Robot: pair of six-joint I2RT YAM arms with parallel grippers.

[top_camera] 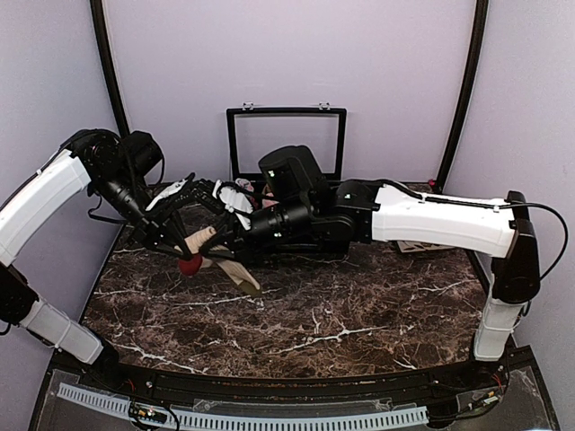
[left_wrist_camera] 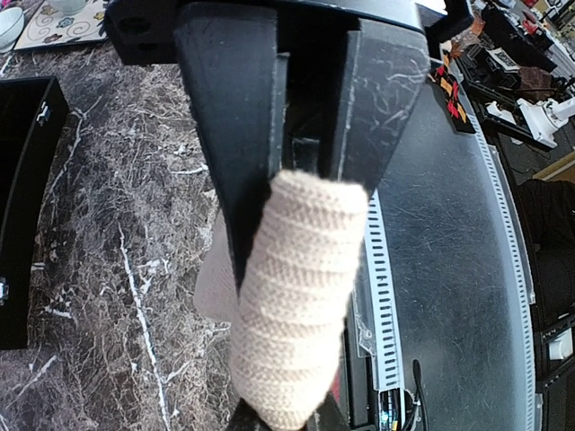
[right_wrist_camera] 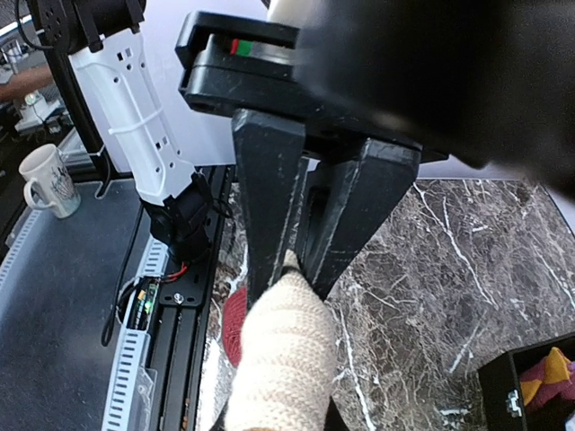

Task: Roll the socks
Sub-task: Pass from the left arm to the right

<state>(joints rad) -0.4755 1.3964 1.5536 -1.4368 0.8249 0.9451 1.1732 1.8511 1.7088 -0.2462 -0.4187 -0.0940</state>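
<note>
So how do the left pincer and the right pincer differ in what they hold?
The left pincer grips tan sock fabric, finely ribbed; the right pincer grips cream sock fabric, coarser knit. The left arm is bent; the right arm stretches across the table. Both pincers are shut.

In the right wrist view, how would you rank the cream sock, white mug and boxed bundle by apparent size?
1. cream sock, inflated by nearness
2. white mug
3. boxed bundle, partly cropped, so unsure against the mug

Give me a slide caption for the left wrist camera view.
Left gripper shut on a tan ribbed sock that hangs above the dark marbled table.
</note>
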